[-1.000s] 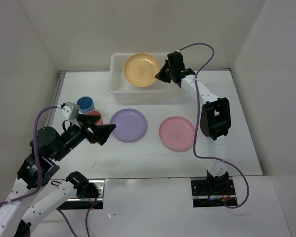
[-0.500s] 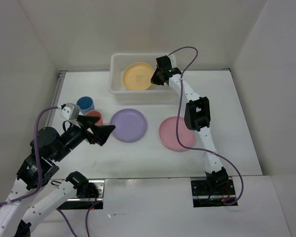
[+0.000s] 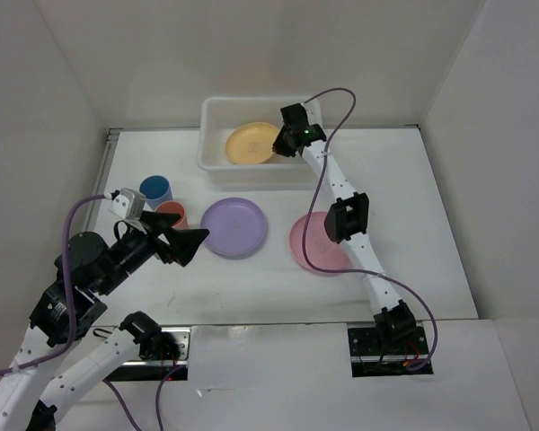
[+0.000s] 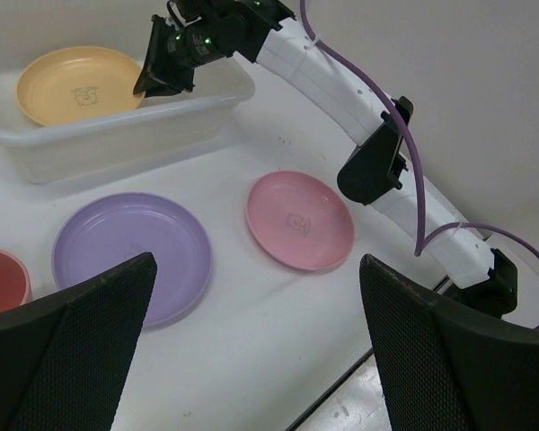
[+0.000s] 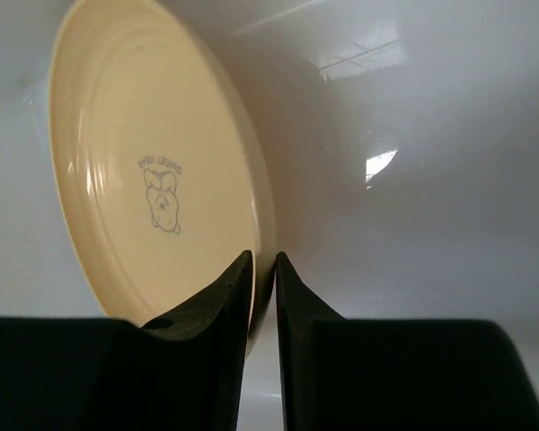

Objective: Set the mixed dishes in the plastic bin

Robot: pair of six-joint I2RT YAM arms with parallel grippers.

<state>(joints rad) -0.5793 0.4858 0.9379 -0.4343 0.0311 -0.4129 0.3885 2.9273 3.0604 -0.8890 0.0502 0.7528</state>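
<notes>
Wrist view alone shows right claw (image 5: 263, 258) pinching yellow plate (image 5: 153, 180) rim.

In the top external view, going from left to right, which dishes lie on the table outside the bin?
blue cup → red cup → purple plate → pink plate

Left hand (image 3: 192, 241) wide open; right hand (image 5: 263, 259) narrowly pinched, arm outstretched.

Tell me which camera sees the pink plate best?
The left wrist view: the pink plate shows big and uncovered. In the top view the right arm crosses part of it. The right wrist view misses it.
</notes>
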